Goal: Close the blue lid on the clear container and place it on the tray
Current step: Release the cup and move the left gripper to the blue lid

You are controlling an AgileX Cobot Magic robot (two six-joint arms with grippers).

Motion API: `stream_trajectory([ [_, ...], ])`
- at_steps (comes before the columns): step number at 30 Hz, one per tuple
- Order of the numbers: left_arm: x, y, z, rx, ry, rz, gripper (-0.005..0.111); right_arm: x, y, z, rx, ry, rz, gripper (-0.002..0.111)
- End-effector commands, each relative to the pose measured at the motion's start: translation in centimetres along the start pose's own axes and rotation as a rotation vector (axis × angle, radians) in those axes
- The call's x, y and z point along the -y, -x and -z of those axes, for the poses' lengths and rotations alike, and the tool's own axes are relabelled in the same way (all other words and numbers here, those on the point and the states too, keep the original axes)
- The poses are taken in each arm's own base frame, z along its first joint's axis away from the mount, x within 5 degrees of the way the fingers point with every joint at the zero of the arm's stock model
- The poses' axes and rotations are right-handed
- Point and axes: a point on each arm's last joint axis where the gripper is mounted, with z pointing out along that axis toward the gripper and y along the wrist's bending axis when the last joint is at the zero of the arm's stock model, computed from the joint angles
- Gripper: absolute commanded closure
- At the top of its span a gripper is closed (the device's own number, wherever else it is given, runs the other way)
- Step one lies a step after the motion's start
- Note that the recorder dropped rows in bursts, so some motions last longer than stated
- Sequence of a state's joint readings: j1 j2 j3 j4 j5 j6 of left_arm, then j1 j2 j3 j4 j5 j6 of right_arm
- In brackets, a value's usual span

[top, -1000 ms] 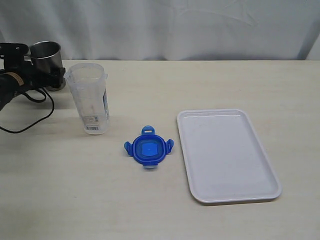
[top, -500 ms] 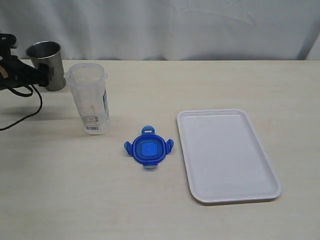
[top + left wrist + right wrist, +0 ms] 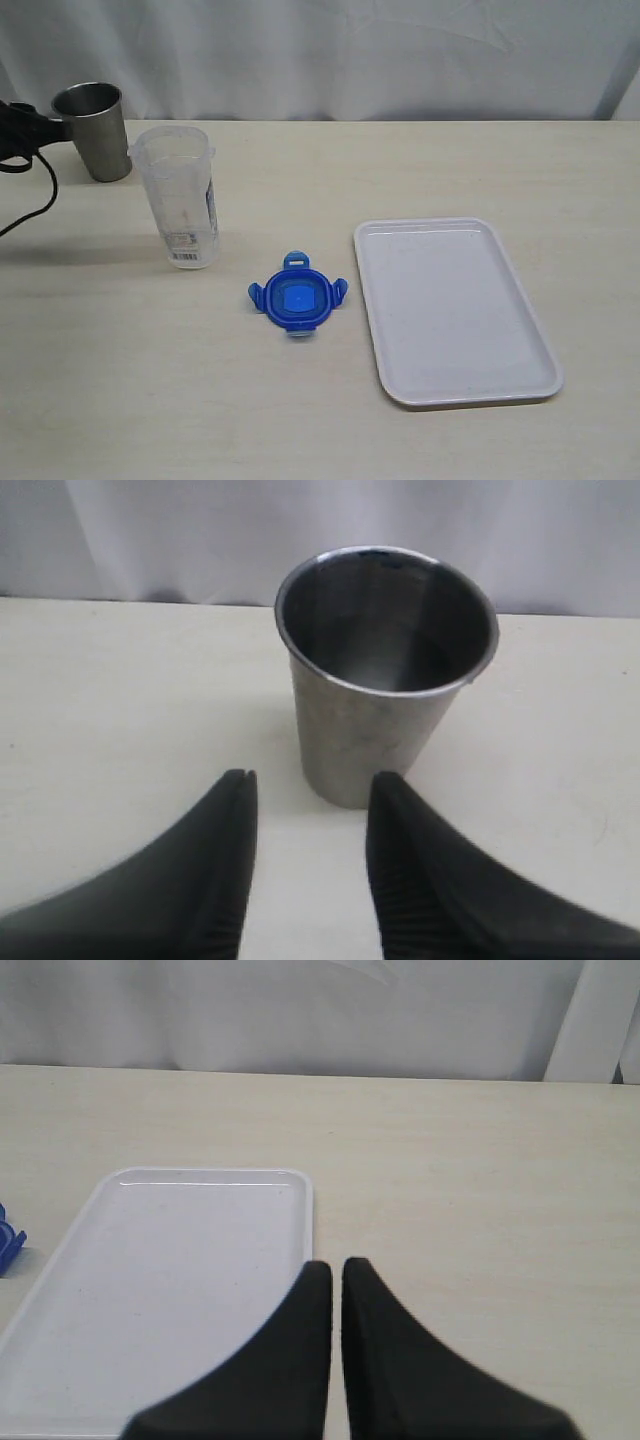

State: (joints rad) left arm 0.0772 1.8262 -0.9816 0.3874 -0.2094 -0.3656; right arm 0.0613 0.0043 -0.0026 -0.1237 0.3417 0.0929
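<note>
Translucent plastic forms the container (image 3: 180, 200), which is seen standing upright and uncovered on the table (image 3: 400, 170), towards the left of the exterior view. It is tall and narrow, with a wider lip at the mouth. A white label with a blue strip is carried low on its side; printing is there, but it is too small to be read.

The lid (image 3: 297, 300) is laid flat on the table between the container and the tray (image 3: 455, 310), touching neither. It is bright blue and rounded-square, with tabs spread outward from its sides and a paler square in the middle, possibly a sticker. The tray is white, flat and low-rimmed.

A steel cup (image 3: 95, 130) is set just behind the container. The left gripper (image 3: 312, 785) is held with its jaws apart and nothing between them, the cup just beyond the tips. The right gripper (image 3: 336, 1268) is closed on nothing, well above the table.
</note>
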Motion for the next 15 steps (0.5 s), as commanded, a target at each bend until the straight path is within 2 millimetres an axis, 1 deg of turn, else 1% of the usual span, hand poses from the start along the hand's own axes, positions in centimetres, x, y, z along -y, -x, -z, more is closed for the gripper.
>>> stream_trajectory([
  [1, 0.5, 1.0, 2.1, -0.048, 0.033, 0.065, 0.072, 0.0, -0.1, 0.0, 0.002, 0.000, -0.002, 0.104],
  [7, 1.4, 2.5, 5.6, -0.108, 0.079, 0.072, 0.072, 0.0, -0.1, 0.0, 0.002, 0.000, -0.002, 0.104],
  [11, 2.6, 3.1, 8.5, -0.175, 0.083, 0.038, 0.072, 0.0, -0.1, 0.0, 0.002, 0.000, -0.002, 0.104],
  [13, 3.3, 3.1, 9.7, -0.212, 0.058, 0.026, 0.072, 0.0, -0.1, 0.0, 0.002, 0.000, -0.002, 0.104],
  [15, 4.2, 2.7, 10.8, -0.231, 0.002, 0.018, 0.072, 0.0, -0.1, 0.0, 0.002, 0.000, -0.002, 0.104],
])
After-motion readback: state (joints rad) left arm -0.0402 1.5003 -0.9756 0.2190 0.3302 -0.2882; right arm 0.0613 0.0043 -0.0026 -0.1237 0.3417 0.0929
